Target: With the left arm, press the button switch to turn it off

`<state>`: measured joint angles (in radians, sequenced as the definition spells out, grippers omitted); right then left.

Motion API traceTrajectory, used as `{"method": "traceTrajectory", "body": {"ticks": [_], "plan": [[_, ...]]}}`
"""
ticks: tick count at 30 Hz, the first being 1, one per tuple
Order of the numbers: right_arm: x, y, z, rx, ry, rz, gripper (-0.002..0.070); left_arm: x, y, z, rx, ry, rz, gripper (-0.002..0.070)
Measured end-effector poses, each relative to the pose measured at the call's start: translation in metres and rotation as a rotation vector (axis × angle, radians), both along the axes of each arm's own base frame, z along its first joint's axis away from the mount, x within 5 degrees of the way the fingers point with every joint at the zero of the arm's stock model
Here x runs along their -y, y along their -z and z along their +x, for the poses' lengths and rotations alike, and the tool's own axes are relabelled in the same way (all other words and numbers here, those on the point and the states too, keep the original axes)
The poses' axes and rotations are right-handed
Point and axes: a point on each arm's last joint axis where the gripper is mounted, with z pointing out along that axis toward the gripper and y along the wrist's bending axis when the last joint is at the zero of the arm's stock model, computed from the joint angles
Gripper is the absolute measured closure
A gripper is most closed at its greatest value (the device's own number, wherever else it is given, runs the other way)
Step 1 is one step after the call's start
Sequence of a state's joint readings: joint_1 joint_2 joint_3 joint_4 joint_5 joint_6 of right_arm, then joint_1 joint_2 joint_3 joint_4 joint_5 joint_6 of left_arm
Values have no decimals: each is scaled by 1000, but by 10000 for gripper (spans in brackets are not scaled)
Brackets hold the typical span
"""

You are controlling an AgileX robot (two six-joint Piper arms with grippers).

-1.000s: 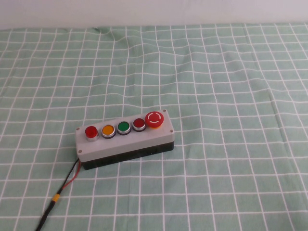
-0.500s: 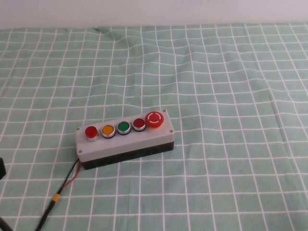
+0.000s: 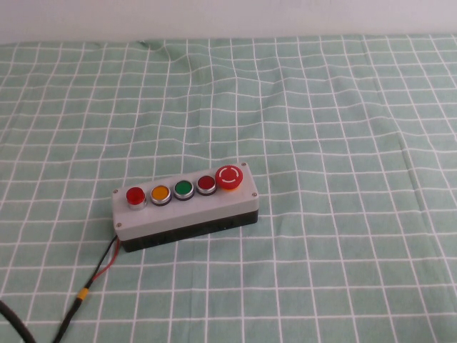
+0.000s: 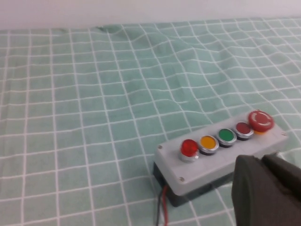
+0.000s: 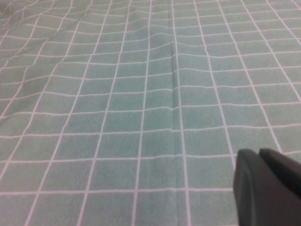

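Observation:
A grey box (image 3: 187, 209) with five buttons lies on the green checked cloth. The button switch (image 3: 135, 195), small, bright red and silver-ringed, is at the box's left end; it also shows in the left wrist view (image 4: 189, 147). My left gripper (image 4: 261, 160) shows only in the left wrist view, fingers together and holding nothing. It hovers on the near side of the box, off the big red button's end and apart from the button switch. My right gripper (image 5: 258, 153) is shut and empty above bare cloth, away from the box.
Along the row come orange (image 3: 160, 193), green (image 3: 183, 189) and dark red (image 3: 206, 184) buttons, then the big red mushroom button (image 3: 229, 177). Red and black wires (image 3: 82, 294) run from the box's left end toward the near edge. A thick black cable (image 3: 13, 319) crosses the near left corner.
A black part of the left arm came into the near left edge half a second ago; now only its thick cable shows in that corner. The box and buttons have not moved.

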<state>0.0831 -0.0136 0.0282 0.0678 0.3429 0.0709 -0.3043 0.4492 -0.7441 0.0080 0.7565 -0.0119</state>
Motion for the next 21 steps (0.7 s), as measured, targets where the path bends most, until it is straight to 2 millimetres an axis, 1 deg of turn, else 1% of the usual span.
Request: {"method": "traceTrajectory", "body": {"ticks": [4, 9, 14, 19, 21], "plan": [[0, 0, 0, 0, 0, 0, 692, -3, 19, 6, 68, -58, 2, 678], [0, 0, 0, 0, 0, 0, 692, -10, 59, 9, 201, -150, -27, 678], [0, 0, 0, 0, 0, 0, 692, -16, 103, 5, 311, -231, -68, 678], [0, 0, 0, 0, 0, 0, 692, -18, 140, -2, 340, -260, -77, 678], [0, 0, 0, 0, 0, 0, 692, -18, 151, -5, 353, -260, -79, 678]]}}
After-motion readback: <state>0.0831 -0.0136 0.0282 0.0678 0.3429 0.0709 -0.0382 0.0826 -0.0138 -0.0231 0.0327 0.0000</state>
